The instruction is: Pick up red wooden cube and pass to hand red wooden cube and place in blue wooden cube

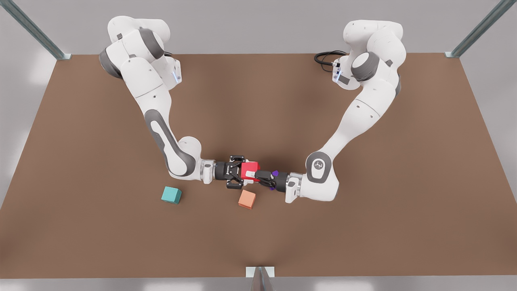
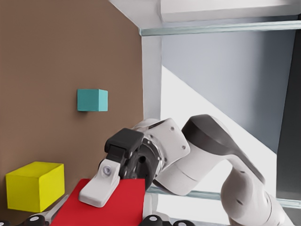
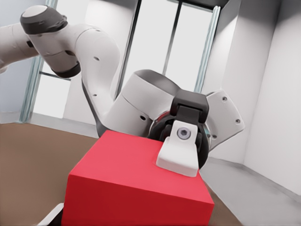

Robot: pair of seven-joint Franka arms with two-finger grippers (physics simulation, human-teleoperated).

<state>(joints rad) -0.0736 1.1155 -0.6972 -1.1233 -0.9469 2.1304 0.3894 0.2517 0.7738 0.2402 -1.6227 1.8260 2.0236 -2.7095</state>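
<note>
Midway, the red cube [image 1: 253, 166], rigid, light and matte, is being clamped on flat faces by the left claw [image 1: 254, 175] and the right claw [image 1: 242, 172], above the surface [image 1: 363, 226].

Light: bright, even | shadows: soft — under arms on table [image 1: 80, 226] | blur: none

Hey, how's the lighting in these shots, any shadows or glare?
Front view: soft, diffuse shadow across the middle of the table. Left wrist view: a bright wedge on the wall behind. Right wrist view: red wooden cube evenly lit, windows bright.
</note>
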